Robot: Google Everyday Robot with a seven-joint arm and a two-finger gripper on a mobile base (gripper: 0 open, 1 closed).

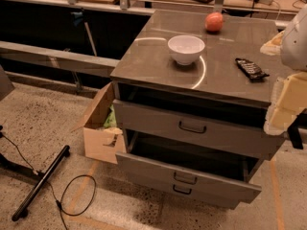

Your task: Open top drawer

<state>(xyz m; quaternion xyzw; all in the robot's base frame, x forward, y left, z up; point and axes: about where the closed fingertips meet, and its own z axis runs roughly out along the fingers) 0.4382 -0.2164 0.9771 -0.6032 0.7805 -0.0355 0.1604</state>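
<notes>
I am looking down at a speckled stone floor [144,214] with a grey metal cabinet [192,87] standing on it, and long desks run behind. The top drawer [158,121] sits just under the cabinet's surface [153,56]. Its tall front stands a little forward, so a dark gap shows above it. Its small dark handle [192,127] is at the centre of the front, with nothing on it. Below it the middle drawer [144,169] is pulled further out and shows a dark inside, and the bottom drawer [206,195] peeks from beneath that.

My end effector [284,104] is at the right edge of the view, a cream-coloured block beside the right end of the top drawer's front and well apart from the handle. It is fully open, but I cannot tell whether it touches the cabinet.

On the surface stand a white bowl [186,48], a reddish round fruit [214,21] behind it, and a dark packet [251,68] to the right. A cardboard box [100,138] stands against the cabinet's left side, and a black cable [76,195] loops on the floor nearby
</notes>
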